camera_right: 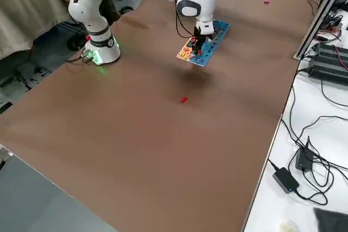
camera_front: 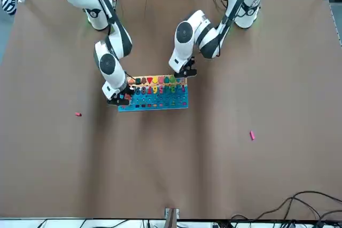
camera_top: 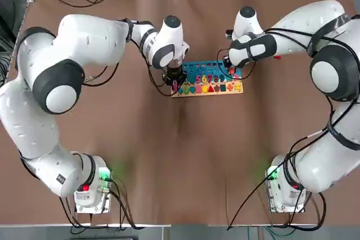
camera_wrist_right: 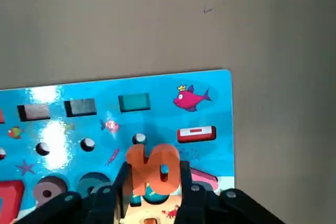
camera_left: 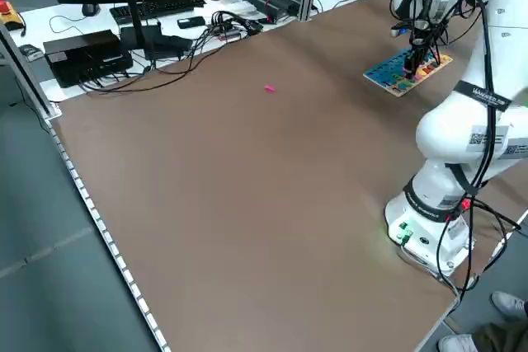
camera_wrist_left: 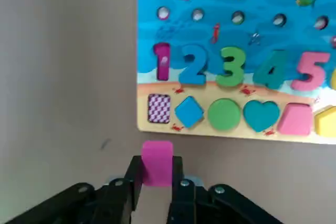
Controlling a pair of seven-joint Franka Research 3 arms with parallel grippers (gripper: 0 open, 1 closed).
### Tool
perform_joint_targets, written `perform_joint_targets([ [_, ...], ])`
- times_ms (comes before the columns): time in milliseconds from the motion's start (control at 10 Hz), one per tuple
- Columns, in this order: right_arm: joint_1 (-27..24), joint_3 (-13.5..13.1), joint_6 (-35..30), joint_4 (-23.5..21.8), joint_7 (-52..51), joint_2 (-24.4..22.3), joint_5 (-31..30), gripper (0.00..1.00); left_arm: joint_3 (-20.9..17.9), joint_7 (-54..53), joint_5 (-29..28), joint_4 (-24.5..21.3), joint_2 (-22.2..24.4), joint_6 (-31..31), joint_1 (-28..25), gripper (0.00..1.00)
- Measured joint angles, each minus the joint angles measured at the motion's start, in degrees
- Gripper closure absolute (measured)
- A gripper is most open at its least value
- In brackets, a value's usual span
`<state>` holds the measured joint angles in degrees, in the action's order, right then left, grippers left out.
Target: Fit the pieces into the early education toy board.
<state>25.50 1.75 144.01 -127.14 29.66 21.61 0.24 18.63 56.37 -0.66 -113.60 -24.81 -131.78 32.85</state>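
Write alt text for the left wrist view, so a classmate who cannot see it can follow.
The left pincer grips a pink block just off the edge of a toy board. The board's sandy strip holds colourful shapes, including a checkered slot, below numbers 1 to 5.

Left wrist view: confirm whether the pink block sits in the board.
No, the pink block is held in the left gripper, off the board's edge.
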Motion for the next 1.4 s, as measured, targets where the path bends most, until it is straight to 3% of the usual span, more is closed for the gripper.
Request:
perform_joint_targets([
  [500, 0.68, 0.06, 0.0, -0.02, -0.02, 0.95, 0.0, 0.6, -0.31, 0.0, -1.29, -0.01, -3.68, -2.03, -0.17, 0.74],
  [1400, 1.3, 0.07, -0.25, -0.33, -0.02, 0.9, -0.01, 0.6, -1.04, -0.54, -3.41, 1.5, -6.31, -3.47, -0.57, 0.74],
])
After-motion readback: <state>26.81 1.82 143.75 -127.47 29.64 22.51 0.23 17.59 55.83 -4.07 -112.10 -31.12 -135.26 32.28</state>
